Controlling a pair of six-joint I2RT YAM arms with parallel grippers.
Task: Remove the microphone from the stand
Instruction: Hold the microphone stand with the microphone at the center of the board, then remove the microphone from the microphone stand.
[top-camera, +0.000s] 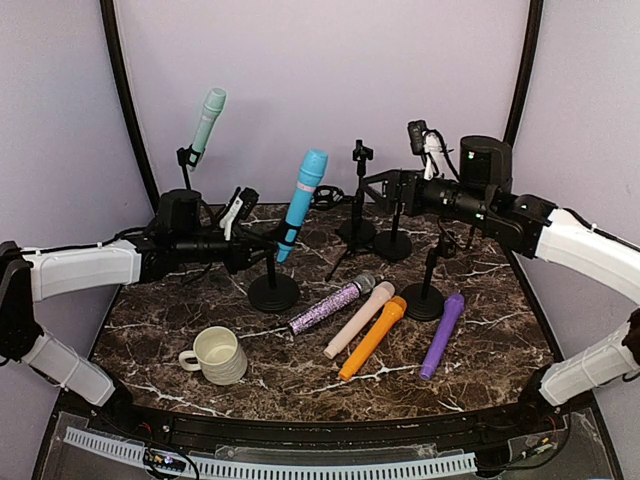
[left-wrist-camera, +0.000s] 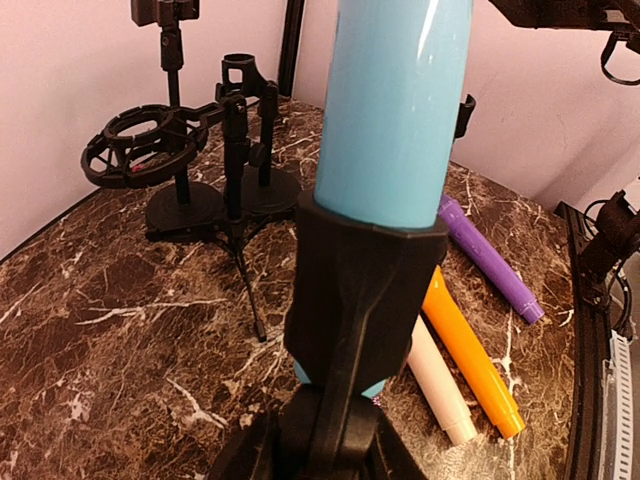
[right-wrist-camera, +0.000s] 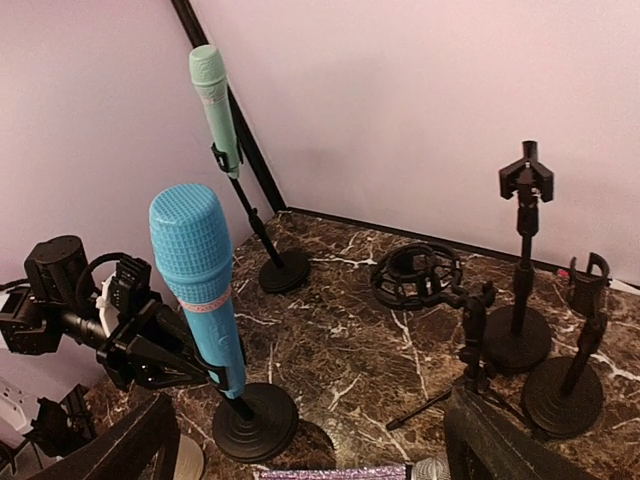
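A bright blue microphone (top-camera: 303, 195) (left-wrist-camera: 395, 110) (right-wrist-camera: 200, 280) leans in the black clip (left-wrist-camera: 360, 290) of a short stand with a round base (top-camera: 273, 293) (right-wrist-camera: 255, 420). My left gripper (top-camera: 262, 241) (left-wrist-camera: 325, 445) is shut on that clip, at the microphone's lower end, and the clip hides most of the fingers in the left wrist view. My right gripper (top-camera: 385, 186) (right-wrist-camera: 320, 450) hangs open above the back of the table. It is well to the right of the blue microphone and holds nothing.
A mint microphone (top-camera: 208, 120) (right-wrist-camera: 215, 100) stands on a tall stand at back left. Glittery purple (top-camera: 330, 305), cream (top-camera: 358, 320), orange (top-camera: 372, 337) and purple (top-camera: 442, 335) microphones lie at front centre. A mug (top-camera: 218, 355) sits front left. Empty stands (top-camera: 360, 190) (top-camera: 430, 290) and a shock mount (right-wrist-camera: 415, 275) crowd the back.
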